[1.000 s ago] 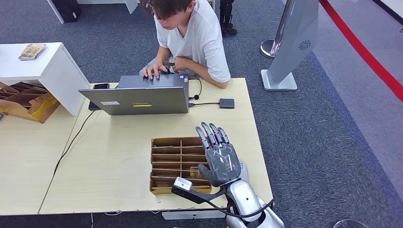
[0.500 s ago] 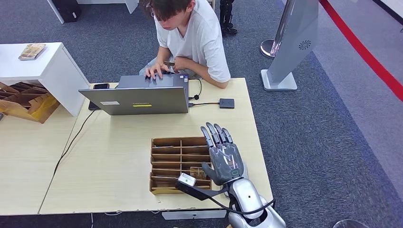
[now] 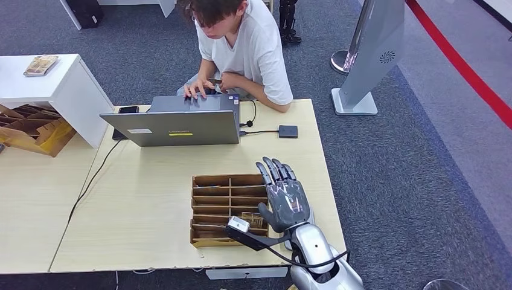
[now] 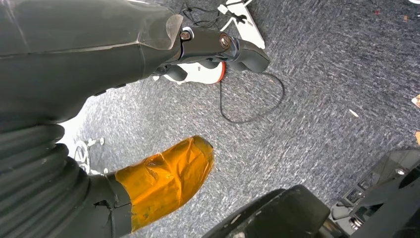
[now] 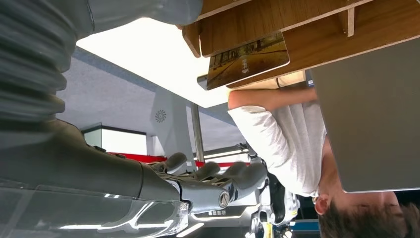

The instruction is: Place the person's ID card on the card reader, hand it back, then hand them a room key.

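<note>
1. The table point(image 3: 151, 199) is pale wood, with a second table point(image 3: 30, 199) butted against its left edge.
2. A person point(image 3: 244, 48) in a white shirt sits at the table's far edge, one hand on the laptop keys, the other holding a small dark thing that may be a card, too small to tell.
3. The laptop point(image 3: 175, 124) stands open near the far edge, its lid's back toward the robot.
4. The wooden tray point(image 3: 220, 208) with divided slots sits near the table's near edge, right of middle. In the right wrist view a card point(image 5: 247, 58) with a picture printed on it pokes out of one slot; I cannot tell whether it is the room key.
5. The right hand point(image 3: 284, 196) hangs above the tray's right end, fingers straight and spread toward the far edge, holding nothing.
6. The left hand point(image 4: 163, 178), seen in the left wrist view, hangs over grey carpet; its thumb is wrapped in orange tape, fingers stretched out, nothing in them.
7. The card reader point(image 3: 288, 131), a small dark square, lies near the far right corner, cabled to the laptop.
8. A phone point(image 3: 128, 109) lies at the far edge, left of the laptop.
</note>
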`<act>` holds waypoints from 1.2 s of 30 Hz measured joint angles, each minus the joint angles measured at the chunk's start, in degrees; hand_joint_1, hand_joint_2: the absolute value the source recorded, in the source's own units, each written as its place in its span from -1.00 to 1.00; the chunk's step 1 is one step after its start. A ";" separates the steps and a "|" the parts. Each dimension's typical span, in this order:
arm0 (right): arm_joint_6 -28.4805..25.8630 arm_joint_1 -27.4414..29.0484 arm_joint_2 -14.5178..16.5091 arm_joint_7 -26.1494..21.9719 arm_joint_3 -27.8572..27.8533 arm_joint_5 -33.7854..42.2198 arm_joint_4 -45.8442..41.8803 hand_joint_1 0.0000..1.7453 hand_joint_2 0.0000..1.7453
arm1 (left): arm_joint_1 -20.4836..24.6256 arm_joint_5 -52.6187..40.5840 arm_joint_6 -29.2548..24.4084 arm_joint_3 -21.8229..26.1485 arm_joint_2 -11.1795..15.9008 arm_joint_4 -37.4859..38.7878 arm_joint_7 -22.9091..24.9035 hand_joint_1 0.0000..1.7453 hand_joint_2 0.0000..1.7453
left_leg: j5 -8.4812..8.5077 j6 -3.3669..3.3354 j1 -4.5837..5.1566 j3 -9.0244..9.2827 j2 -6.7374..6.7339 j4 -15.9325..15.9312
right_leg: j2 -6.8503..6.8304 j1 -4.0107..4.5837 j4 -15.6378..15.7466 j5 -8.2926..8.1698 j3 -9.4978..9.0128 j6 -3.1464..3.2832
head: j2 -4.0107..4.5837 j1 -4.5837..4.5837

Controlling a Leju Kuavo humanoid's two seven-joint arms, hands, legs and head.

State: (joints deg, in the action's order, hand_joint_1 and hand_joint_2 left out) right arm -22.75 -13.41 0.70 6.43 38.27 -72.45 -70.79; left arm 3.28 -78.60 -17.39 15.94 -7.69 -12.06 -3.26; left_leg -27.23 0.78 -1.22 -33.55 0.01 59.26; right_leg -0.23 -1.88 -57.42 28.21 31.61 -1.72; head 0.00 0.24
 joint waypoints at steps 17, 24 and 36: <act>0.91 -2.17 1.36 -0.24 -0.02 0.06 2.47 -0.49 1.00 | 0.20 -0.11 0.39 -0.56 0.02 -0.02 -0.29 -1.00 1.00 | 0.00 0.00 0.00 0.00 0.00 0.00 | 0.00 0.00 0.00 0.00 0.00 0.00 | 0.00 0.00; 1.26 -2.79 2.02 -0.53 0.10 0.01 3.78 -0.44 1.00 | 0.33 -0.16 0.66 -0.67 0.02 -0.03 -0.33 -1.00 1.00 | 0.00 0.00 0.00 0.00 0.00 0.00 | 0.00 0.00 0.00 0.00 0.00 0.00 | 0.00 0.01; 1.70 -3.73 2.84 -0.70 0.49 0.30 5.98 -0.39 1.00 | 0.72 -0.20 1.02 -1.02 0.03 -0.04 -0.35 -1.00 1.00 | 0.00 0.00 0.00 0.00 0.00 0.00 | 0.00 0.00 0.00 0.00 0.00 0.00 | 0.00 0.00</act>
State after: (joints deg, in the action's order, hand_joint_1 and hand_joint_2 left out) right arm -21.05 -17.14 3.54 5.73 38.76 -72.16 -64.81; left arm 4.01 -78.79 -16.38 14.93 -7.66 -12.11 -3.61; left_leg -27.23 0.78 -1.22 -33.55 0.02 59.26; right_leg -0.23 -1.88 -57.42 28.20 31.61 -1.72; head 0.00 0.24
